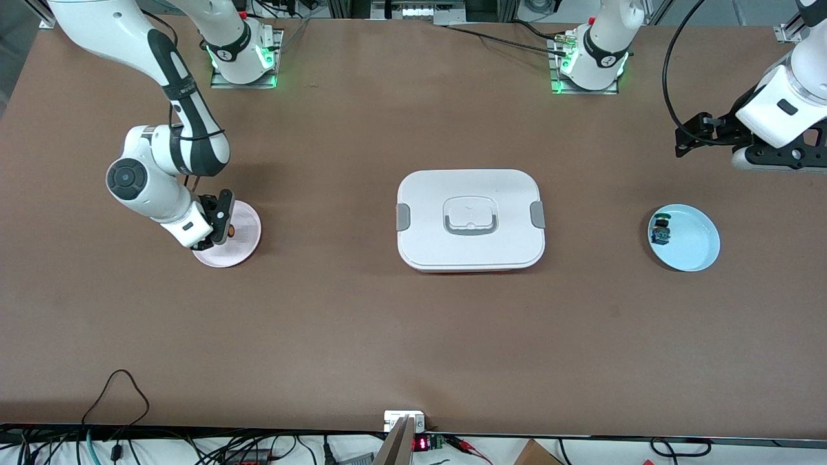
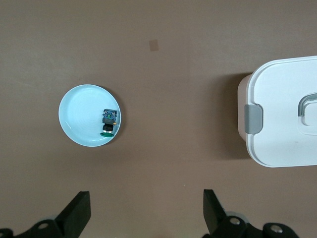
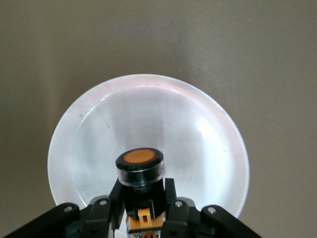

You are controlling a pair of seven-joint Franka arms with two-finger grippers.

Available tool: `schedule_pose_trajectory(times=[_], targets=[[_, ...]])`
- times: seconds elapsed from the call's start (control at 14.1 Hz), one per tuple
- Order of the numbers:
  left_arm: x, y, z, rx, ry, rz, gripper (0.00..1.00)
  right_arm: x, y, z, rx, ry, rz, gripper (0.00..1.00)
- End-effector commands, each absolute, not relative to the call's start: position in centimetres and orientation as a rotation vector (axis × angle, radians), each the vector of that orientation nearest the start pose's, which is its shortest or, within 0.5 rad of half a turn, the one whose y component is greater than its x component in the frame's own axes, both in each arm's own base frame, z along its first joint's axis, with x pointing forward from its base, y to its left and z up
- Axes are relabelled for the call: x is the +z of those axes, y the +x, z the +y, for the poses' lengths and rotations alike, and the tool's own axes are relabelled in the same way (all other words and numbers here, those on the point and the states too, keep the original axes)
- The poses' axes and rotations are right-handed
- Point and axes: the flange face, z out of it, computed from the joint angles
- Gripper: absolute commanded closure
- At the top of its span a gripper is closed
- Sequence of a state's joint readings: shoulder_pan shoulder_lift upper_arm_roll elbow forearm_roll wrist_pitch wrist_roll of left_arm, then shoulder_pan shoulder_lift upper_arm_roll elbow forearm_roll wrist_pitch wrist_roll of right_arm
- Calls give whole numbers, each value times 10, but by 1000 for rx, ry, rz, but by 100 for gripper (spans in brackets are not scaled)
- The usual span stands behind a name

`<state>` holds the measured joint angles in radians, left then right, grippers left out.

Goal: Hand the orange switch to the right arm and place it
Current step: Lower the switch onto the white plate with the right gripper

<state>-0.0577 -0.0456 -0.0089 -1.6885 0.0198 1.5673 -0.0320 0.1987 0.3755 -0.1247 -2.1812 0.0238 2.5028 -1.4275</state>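
The right gripper pinches the orange switch over the pink plate, poised to place it. The left gripper waits wide open, high over the table near the blue plate.

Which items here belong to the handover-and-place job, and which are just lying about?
Job:
- orange switch, held in the shut right claw
- pink plate under it
- left claw, open, waiting at its end of the table

Lying about:
- white lidded box
- blue plate
- green-topped part in it
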Motion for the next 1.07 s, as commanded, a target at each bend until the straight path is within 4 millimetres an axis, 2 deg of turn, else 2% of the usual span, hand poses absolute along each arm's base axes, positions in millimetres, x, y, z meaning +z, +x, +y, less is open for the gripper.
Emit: schedule_pose_trajectory(times=[0.0,0.07,0.14,0.36,0.71,0.99], targets=[[600,541,-33,120,-3094,39,0,206,545,44,91,-2294,-2150,78],[600,541,-33,120,-3094,39,0,206,545,44,88,-2300,-2144,5],[601,540,-33,117,-3095,36,0,209,546,44,86,-2296,-2149,0],[601,540,-35,117,-3094,41,0,222,548,45,61,-2307,-2152,0],[601,540,-36,117,-3094,43,0,266,566,48,64,-2305,-2118,0],[600,540,-36,131,-3092,43,0,330,594,53,21,-2314,-2115,0]])
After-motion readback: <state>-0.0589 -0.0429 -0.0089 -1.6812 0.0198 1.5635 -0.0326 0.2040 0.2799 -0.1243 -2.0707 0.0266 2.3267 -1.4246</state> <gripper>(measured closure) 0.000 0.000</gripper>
